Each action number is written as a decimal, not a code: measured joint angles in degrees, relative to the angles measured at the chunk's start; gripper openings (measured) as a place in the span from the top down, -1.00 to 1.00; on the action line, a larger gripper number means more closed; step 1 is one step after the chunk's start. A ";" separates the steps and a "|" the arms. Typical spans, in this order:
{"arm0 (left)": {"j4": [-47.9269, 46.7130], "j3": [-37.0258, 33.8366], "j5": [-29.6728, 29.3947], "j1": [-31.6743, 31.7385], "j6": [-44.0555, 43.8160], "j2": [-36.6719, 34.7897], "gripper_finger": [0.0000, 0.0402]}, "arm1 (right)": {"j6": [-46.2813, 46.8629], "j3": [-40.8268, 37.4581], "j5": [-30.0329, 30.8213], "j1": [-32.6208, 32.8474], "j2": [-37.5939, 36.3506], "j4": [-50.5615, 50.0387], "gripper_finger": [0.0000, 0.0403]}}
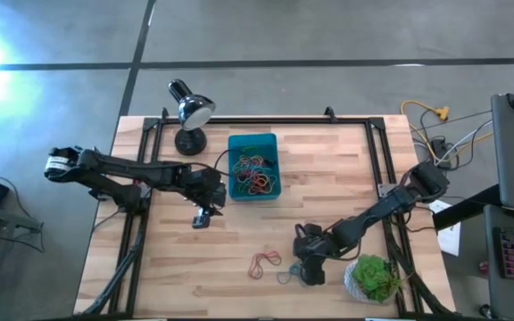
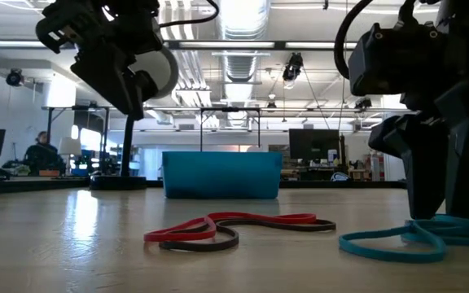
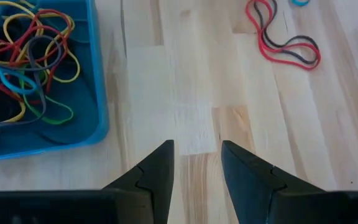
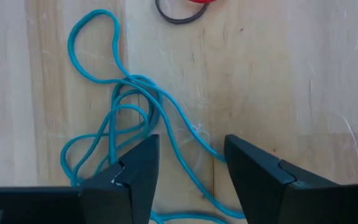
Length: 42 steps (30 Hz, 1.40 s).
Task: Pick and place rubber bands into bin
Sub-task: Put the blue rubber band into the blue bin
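High view shows the right hand (image 1: pixel 309 270) low over the tabletop (image 1: pixel 328 178) near its front edge, just beside the green plant (image 1: pixel 375 278) in a white pot. Its fingers (image 4: pixel 135 168) stand apart on either side of a tangle of blue rubber bands (image 4: pixel 126 118) lying flat on the wood; nothing is gripped. A red and a dark rubber band (image 1: pixel 264 261) lie together just beside that tangle, toward the middle of the front edge. The left hand (image 1: pixel 203 217) hangs above bare wood next to the bin (image 1: pixel 252 141), its fingers (image 3: pixel 157 171) parted and empty. The bin sits near the back edge, beside the black desk lamp (image 1: pixel 188 111), and holds a heap of rubber bands (image 1: pixel 253 174) in red, yellow, blue and green. No brand, label or readable writing shows on any of these.
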 joint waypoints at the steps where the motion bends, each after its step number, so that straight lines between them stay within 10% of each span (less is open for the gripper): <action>1: 0.18 0.00 -0.02 -0.03 0.00 0.00 0.41 | -0.01 0.00 0.01 0.03 0.00 -0.20 0.12; 42: 2.27 -1.42 -0.02 0.00 0.07 0.02 0.41 | -5.27 1.47 13.34 1.69 0.61 -11.02 0.96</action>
